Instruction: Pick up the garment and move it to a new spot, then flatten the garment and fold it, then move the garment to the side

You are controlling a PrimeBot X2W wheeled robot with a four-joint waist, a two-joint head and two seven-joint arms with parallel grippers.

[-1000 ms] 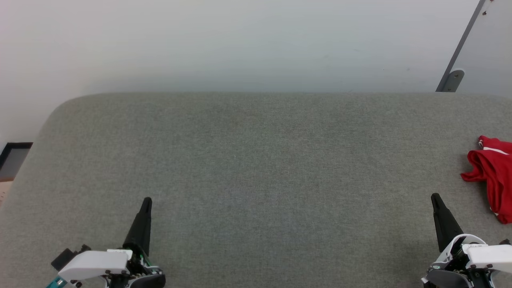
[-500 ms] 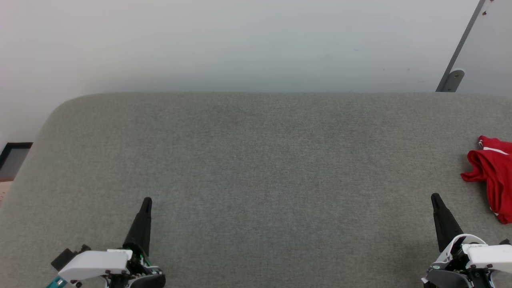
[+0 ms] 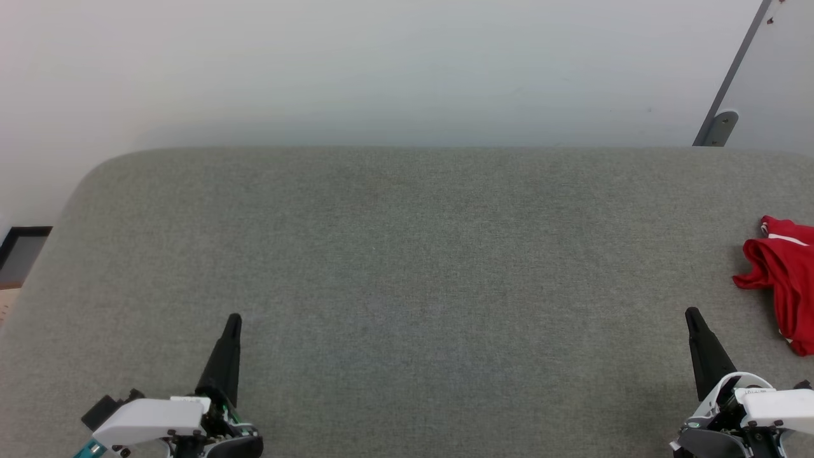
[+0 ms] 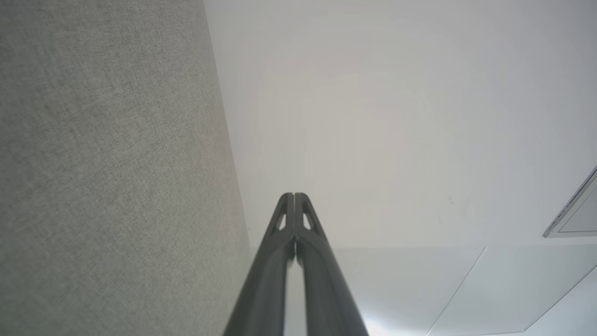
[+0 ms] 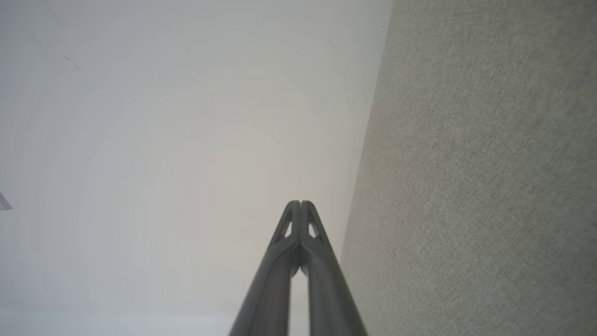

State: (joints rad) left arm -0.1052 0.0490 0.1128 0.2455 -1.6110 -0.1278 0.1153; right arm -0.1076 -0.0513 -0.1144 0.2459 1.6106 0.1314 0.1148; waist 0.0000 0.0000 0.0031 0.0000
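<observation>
At the right edge of the grey padded surface (image 3: 407, 254), the garment (image 3: 785, 280) is seen crumpled, red with a white stripe, partly cut off by the frame. Left gripper (image 3: 233, 320) is held near-left, right gripper (image 3: 692, 313) near-right, close to the garment but apart from it. Both pincers are closed, nothing gripped.

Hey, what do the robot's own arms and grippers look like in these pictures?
The left gripper and right gripper each end in long black fingers tapering to a narrow tip, with slim cut-outs near the ends in the wrist views. Behind each sits a white shell over black hardware. A teal part shows beside the left one.
</observation>
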